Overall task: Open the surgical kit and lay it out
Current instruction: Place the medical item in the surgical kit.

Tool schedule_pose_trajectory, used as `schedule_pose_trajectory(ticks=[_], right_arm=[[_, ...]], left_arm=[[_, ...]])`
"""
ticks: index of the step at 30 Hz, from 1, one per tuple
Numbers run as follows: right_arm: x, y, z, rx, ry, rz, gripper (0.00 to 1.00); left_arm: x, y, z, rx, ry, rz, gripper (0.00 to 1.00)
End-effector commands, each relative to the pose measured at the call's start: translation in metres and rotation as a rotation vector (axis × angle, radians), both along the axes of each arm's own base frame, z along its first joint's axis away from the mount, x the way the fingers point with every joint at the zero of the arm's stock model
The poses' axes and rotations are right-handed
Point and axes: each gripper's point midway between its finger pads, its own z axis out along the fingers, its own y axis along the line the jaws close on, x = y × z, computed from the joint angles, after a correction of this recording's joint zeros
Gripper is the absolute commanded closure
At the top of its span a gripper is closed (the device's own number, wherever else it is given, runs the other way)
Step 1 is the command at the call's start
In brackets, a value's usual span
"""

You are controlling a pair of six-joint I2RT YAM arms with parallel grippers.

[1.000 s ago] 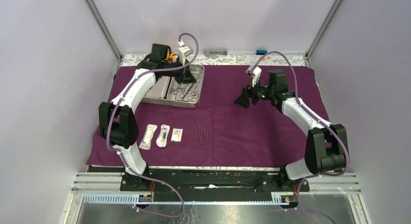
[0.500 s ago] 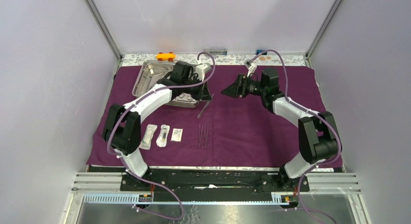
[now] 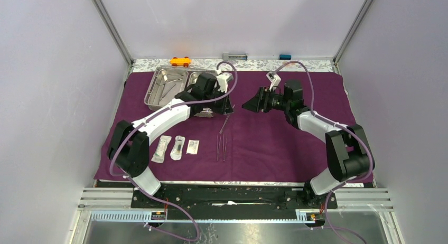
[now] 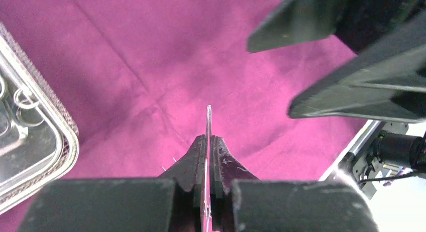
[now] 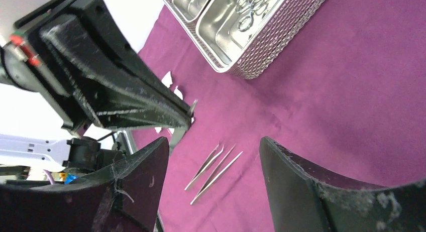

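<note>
The left gripper [image 3: 226, 106] was clenched on a thin, shiny steel tool [image 3: 225, 123] that hung tip-down over the dark purple cloth wrap [image 3: 274, 143], just right of the steel tray [image 3: 152, 92]. 2 tweezers [image 3: 221, 148] lay nearby. The right gripper [image 3: 251, 103] gaped, released.

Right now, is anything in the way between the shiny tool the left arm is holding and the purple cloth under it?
Nothing visible is. The left gripper holds the thin steel tool over bare purple cloth. The two laid-out tweezers lie nearer the arm bases, and the open right gripper is off to one side.
</note>
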Motion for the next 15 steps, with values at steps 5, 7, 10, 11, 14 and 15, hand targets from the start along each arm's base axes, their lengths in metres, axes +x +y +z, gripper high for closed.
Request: schedule_pose_trajectory(ticks=[5, 7, 10, 11, 14, 15], right_arm=[[0.004, -0.043, 0.009, -0.072, -0.143, -0.119, 0.26], [0.005, -0.05, 0.008, -0.079, -0.15, -0.135, 0.26], [0.006, -0.063, 0.01, -0.104, -0.174, -0.163, 0.26], [0.007, -0.068, 0.01, -0.113, -0.182, -0.179, 0.26], [0.007, -0.085, 0.016, -0.136, -0.22, -0.23, 0.26], [0.005, -0.09, 0.017, -0.144, -0.229, -0.243, 0.26]], left_arm=[[-0.016, 0.012, -0.003, 0.003, 0.118, 0.103, 1.0], [-0.02, 0.008, -0.007, -0.017, 0.14, 0.116, 1.0], [-0.03, 0.003, -0.016, -0.036, 0.196, 0.138, 1.0], [-0.033, 0.001, -0.018, -0.049, 0.228, 0.146, 1.0], [-0.042, -0.007, -0.026, -0.077, 0.318, 0.17, 1.0], [-0.045, -0.009, -0.029, -0.084, 0.344, 0.174, 1.0]])
